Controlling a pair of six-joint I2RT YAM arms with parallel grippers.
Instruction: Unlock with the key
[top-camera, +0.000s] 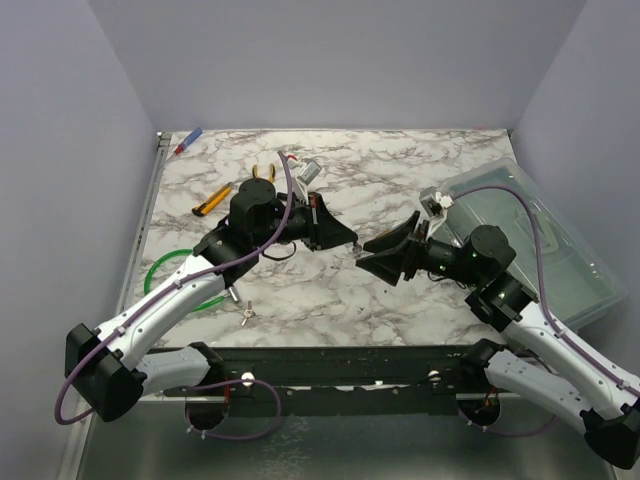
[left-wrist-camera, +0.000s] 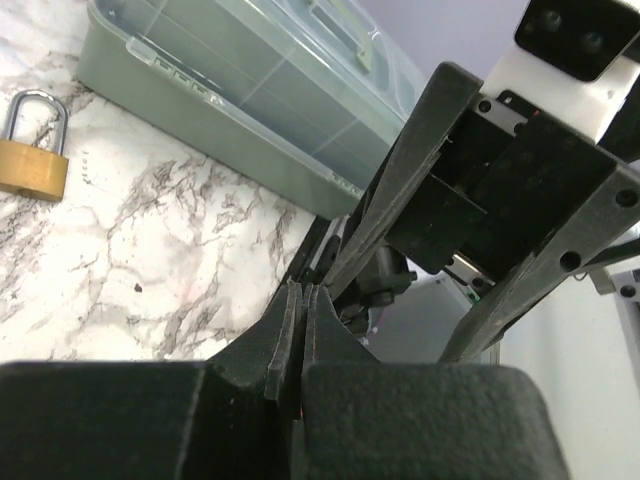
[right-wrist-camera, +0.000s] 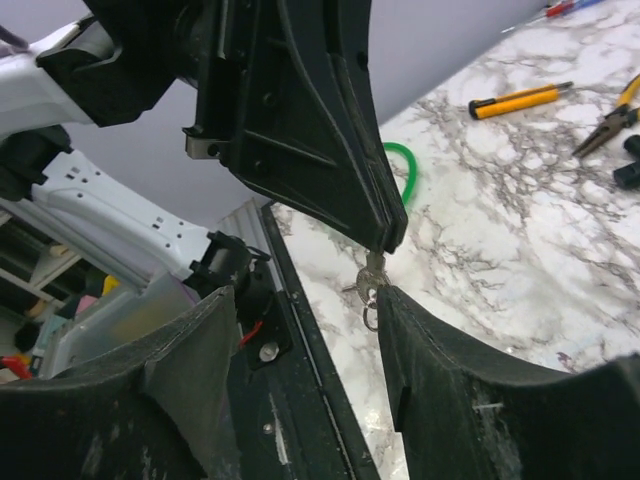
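Observation:
My left gripper (top-camera: 350, 243) is shut on a small silver key (right-wrist-camera: 371, 279), which hangs from its fingertips with a ring below it; its jaws are pressed together in the left wrist view (left-wrist-camera: 303, 292). My right gripper (top-camera: 368, 258) faces it tip to tip, open (right-wrist-camera: 305, 295), and its right finger (right-wrist-camera: 430, 350) is right beside the hanging key. A brass padlock (left-wrist-camera: 31, 165) with a silver shackle lies flat on the marble table near the bin. It is hidden behind the right arm in the top view.
A clear lidded bin (top-camera: 545, 235) stands at the right. A yellow utility knife (top-camera: 212, 200), pliers (top-camera: 265, 172), a pen (top-camera: 188, 142), a green ring (top-camera: 165, 270) and a small metal piece (top-camera: 245, 311) lie on the left half. A black rail (top-camera: 340, 365) runs along the near edge.

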